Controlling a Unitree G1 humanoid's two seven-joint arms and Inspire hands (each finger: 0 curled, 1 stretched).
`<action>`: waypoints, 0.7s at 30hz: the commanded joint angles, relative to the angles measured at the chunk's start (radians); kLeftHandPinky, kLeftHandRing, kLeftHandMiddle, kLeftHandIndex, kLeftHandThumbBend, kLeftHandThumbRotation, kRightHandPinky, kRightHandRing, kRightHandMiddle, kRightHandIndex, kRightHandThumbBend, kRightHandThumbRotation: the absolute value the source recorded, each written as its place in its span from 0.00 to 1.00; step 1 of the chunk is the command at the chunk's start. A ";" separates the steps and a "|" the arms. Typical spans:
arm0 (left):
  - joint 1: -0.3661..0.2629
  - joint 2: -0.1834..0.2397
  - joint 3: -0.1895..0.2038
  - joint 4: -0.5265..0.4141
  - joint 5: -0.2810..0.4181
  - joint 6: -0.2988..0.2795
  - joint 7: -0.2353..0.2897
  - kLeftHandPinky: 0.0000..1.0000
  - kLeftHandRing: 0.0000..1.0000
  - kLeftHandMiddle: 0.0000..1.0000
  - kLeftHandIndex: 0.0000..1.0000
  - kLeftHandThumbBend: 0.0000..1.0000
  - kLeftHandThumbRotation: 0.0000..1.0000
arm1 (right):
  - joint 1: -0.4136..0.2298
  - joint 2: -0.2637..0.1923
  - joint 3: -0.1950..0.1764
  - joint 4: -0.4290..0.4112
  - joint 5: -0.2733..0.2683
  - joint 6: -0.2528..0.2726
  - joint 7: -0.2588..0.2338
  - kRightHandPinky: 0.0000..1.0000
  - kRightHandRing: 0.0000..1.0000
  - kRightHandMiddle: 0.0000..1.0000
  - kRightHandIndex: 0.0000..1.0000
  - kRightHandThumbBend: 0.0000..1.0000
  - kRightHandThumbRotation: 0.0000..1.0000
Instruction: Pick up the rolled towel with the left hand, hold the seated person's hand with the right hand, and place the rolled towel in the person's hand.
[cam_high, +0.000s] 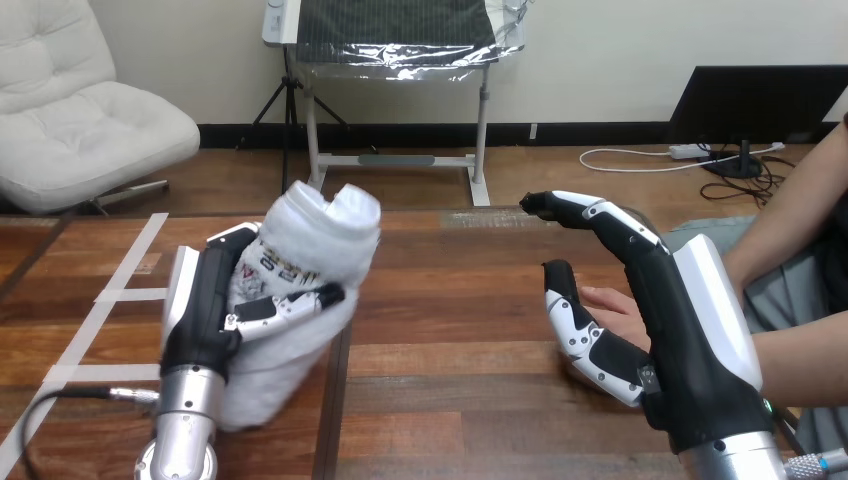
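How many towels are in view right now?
1: the rolled towel, gripped in the left hand at the left side of the table. Another could lie hidden behind the right hand.

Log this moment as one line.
left hand: shut on rolled towel | right hand: open, beside person's hand, no grip yet | towel handover: not done

Left hand (205, 300) clasps the rolled towel (320, 235); right hand (690, 330), fingers (610, 215) open and curved, stands beside the person's hand (610, 303).
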 joint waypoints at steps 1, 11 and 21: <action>0.017 -0.111 0.122 -0.162 -0.261 0.074 -0.246 0.39 0.42 0.46 0.50 0.76 0.00 | -0.048 0.006 -0.009 -0.044 0.009 0.012 -0.002 0.89 0.84 0.81 0.79 0.05 0.00; 0.107 -0.160 0.136 -0.409 -0.459 0.326 -0.405 0.38 0.40 0.45 0.49 0.83 0.02 | -0.052 0.001 -0.014 -0.046 0.002 0.020 -0.004 0.91 0.85 0.84 0.83 0.08 0.00; 0.199 -0.184 0.120 -0.652 -0.594 0.570 -0.463 0.36 0.39 0.45 0.49 0.85 0.03 | -0.056 -0.004 -0.023 -0.051 0.006 0.023 -0.002 0.94 0.89 0.89 0.87 0.10 0.00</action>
